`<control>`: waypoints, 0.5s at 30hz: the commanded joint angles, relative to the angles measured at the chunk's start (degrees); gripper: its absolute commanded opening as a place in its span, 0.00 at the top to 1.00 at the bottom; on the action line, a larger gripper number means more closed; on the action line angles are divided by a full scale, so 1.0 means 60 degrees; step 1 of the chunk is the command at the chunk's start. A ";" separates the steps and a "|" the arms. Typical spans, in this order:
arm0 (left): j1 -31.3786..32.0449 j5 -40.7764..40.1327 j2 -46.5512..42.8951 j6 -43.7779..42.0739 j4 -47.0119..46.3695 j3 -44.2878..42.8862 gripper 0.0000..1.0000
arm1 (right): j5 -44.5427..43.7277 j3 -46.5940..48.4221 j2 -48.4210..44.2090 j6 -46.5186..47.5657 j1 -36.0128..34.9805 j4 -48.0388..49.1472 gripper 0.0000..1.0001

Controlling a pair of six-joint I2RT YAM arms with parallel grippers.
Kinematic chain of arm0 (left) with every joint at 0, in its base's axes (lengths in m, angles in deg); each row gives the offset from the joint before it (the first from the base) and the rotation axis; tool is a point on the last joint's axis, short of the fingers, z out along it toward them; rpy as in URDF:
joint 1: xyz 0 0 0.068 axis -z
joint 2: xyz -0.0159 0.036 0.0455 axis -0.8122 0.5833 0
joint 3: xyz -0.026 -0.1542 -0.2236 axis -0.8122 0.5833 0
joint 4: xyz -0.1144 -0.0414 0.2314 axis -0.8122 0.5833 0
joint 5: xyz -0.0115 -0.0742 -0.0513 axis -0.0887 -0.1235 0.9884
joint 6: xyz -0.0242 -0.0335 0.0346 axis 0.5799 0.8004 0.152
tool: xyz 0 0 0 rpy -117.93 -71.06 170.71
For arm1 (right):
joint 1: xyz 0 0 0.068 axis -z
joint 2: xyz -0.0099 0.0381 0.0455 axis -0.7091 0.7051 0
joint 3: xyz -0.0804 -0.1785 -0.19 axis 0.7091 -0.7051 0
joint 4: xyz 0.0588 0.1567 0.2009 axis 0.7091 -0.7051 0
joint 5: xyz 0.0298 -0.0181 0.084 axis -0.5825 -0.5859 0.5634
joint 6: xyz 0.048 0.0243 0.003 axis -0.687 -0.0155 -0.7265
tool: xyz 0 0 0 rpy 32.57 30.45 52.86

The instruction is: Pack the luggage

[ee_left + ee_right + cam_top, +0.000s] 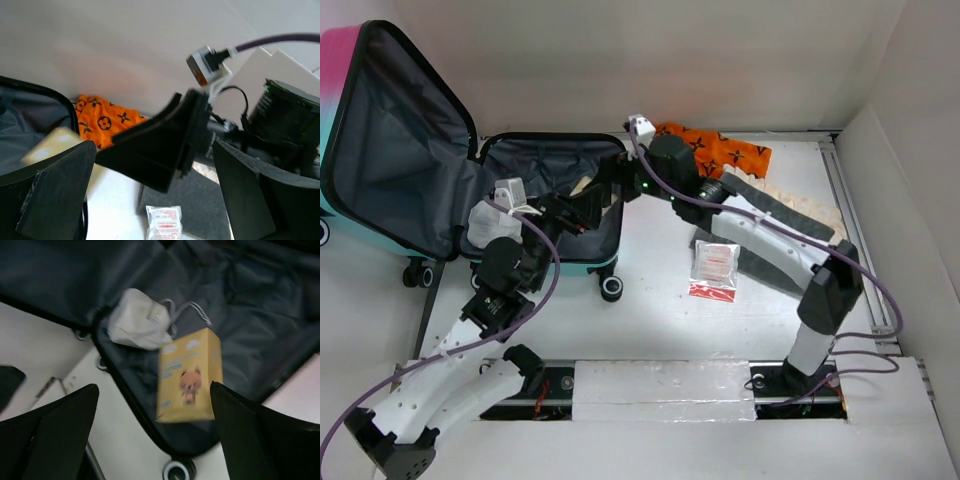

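Note:
The luggage [535, 160] lies open at the left, its pink-and-teal lid [332, 80] propped up and the dark grey lining showing. Inside it are a yellow box with a bear print [190, 375] and a white drawstring pouch. My right gripper [155, 430] hangs open over the case's near rim, and the blurred box sits below the jaws without touching them. From the top, the right gripper [603, 188] is over the case's right edge. My left gripper [572, 212] is open and empty beside it, looking across at the right gripper's fingers [160, 145].
An orange patterned cloth [715, 148] lies at the back. A dark grey cloth [770, 240] and a beige textured item [810, 205] are under the right arm. A clear packet with red print [713, 265] lies right of the case's wheel [611, 288].

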 commanded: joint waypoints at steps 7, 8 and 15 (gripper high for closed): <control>-0.0005 0.0860 0.1476 -0.0323 -0.0047 -0.0340 0.00 | -0.0035 -0.1472 -0.1306 -0.0398 0.1204 0.0558 0.00; -0.0005 0.1733 0.1813 -0.0453 -0.0134 -0.0500 0.00 | -0.0807 -0.1970 -0.1720 -0.0398 0.1380 0.0558 0.01; 0.2540 0.0970 0.5781 -0.1420 0.0200 -0.1654 0.07 | -0.3481 -0.6103 -0.5865 -0.0398 0.3225 0.0339 0.14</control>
